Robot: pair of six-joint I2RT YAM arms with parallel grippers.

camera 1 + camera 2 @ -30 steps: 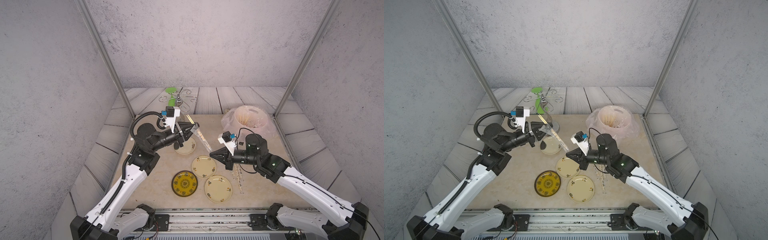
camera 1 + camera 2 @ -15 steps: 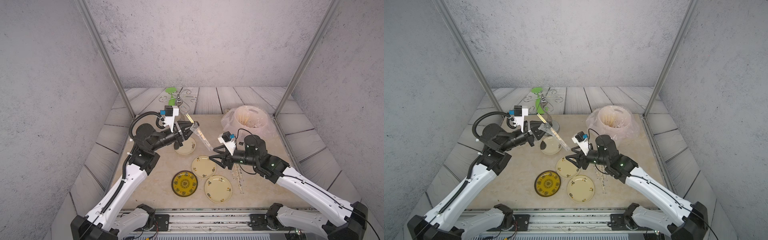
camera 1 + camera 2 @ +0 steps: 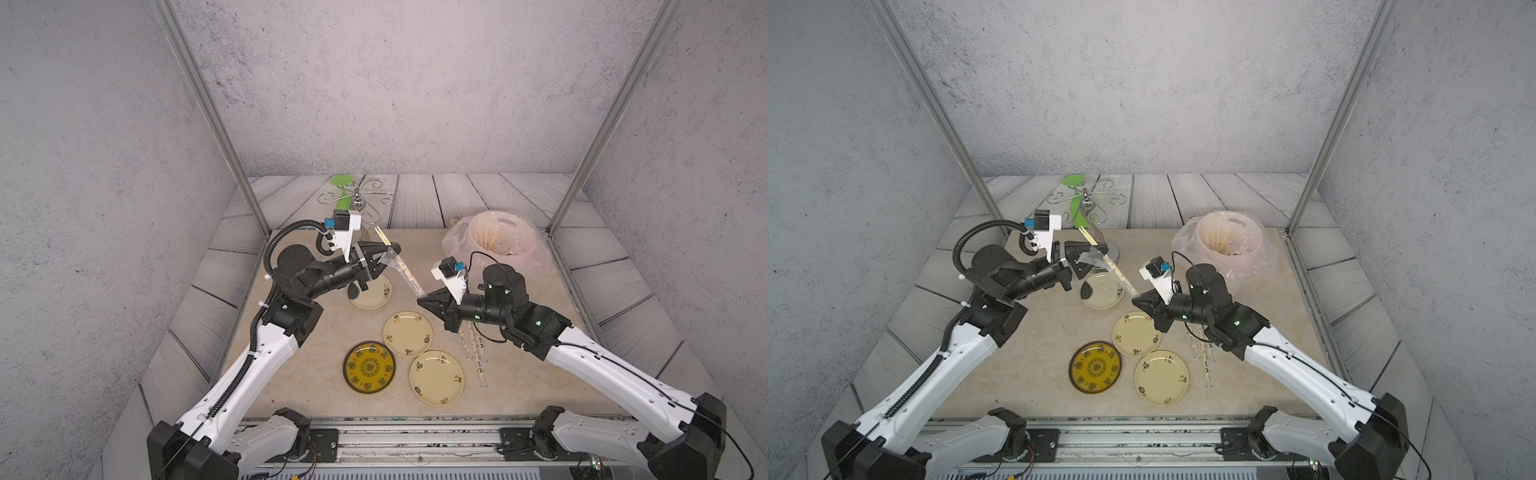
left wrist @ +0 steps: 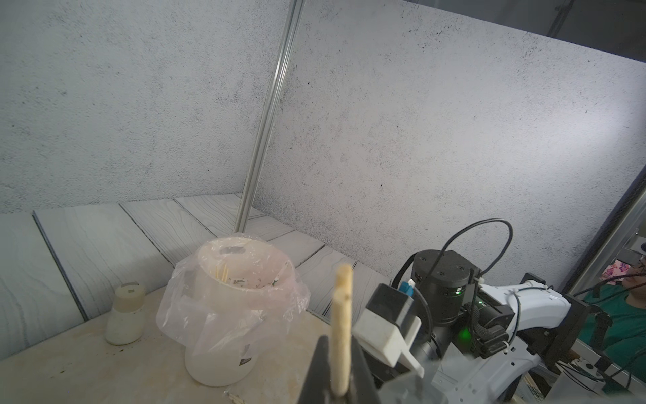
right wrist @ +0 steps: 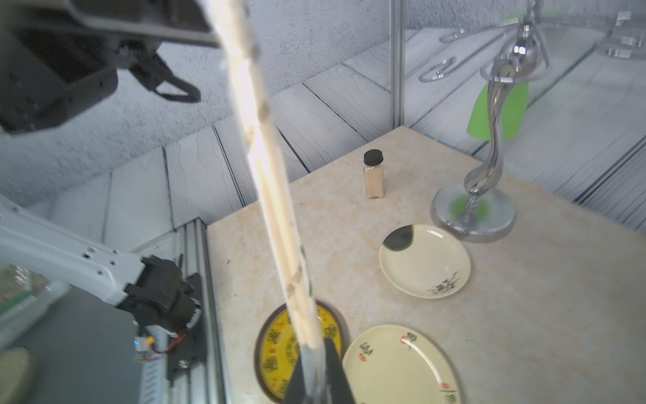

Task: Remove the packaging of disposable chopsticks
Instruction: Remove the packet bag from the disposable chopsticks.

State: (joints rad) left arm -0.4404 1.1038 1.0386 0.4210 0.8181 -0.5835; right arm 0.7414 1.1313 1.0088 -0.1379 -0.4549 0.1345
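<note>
Above the table's (image 3: 299, 374) centre, a pair of thin pale wooden chopsticks (image 3: 382, 237) slants in the air from 11 o'clock down to 5 o'clock. Its lower length sits inside a long clear plastic sleeve (image 3: 410, 281) whose small dark printed marks are too small to read. The left gripper (image 3: 388, 254) is closed tight on the sticks near their bare upper ends. The right gripper (image 3: 423, 300) is pinched onto the sleeve's lower tip.

At 2 o'clock a round white bin (image 3: 521, 235), lined with a pinkish translucent bag (image 3: 457, 245), holds loose bare sticks (image 3: 488, 240) and wrapper scraps; its small label is unreadable. At 4 o'clock, under the right arm, more sleeved pairs (image 3: 478, 360) lie flat. Cream round plates (image 3: 407, 332) and a yellow patterned plate (image 3: 369, 368) sit from centre to 6 o'clock, their brush marks illegible.
</note>
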